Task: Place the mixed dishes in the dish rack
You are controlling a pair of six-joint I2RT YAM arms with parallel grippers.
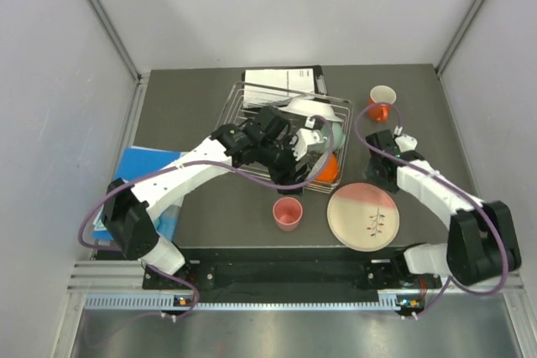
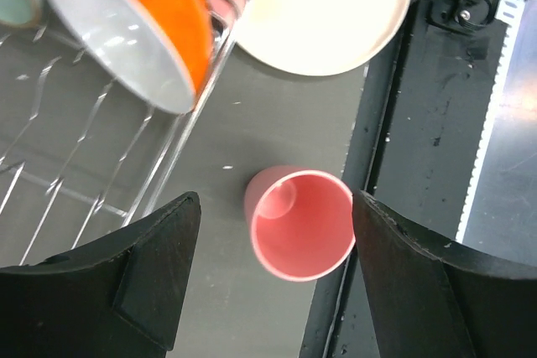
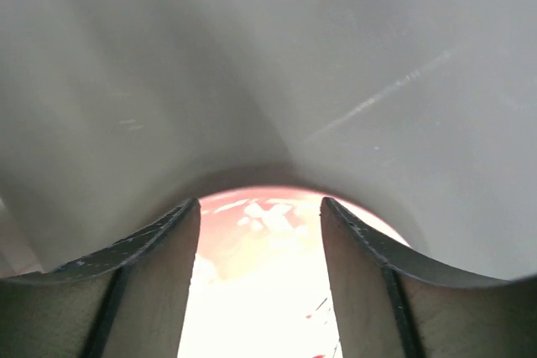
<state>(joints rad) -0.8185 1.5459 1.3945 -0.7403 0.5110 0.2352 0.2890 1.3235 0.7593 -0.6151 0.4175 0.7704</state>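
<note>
Left tool (image 2: 275, 200) spread, empty. Straight ahead, framed between its fingers (image 2: 143, 278): small round pink handleless cup (image 2: 302, 225), upright on dark tabletop (image 2: 252, 115), just outside silver wire dish rack (image 2: 84, 165). Should descend centred, pinch across the rim, lift clear of tilted orange-and-white bowl (image 2: 180, 14) at rack's edge.

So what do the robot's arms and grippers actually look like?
Both the left arm and right arm have white links joined by chunky black joints. A purple cable loops loosely along each. The left gripper and right gripper each end in two broad, matte black fingers tapering to blunt tips.
</note>
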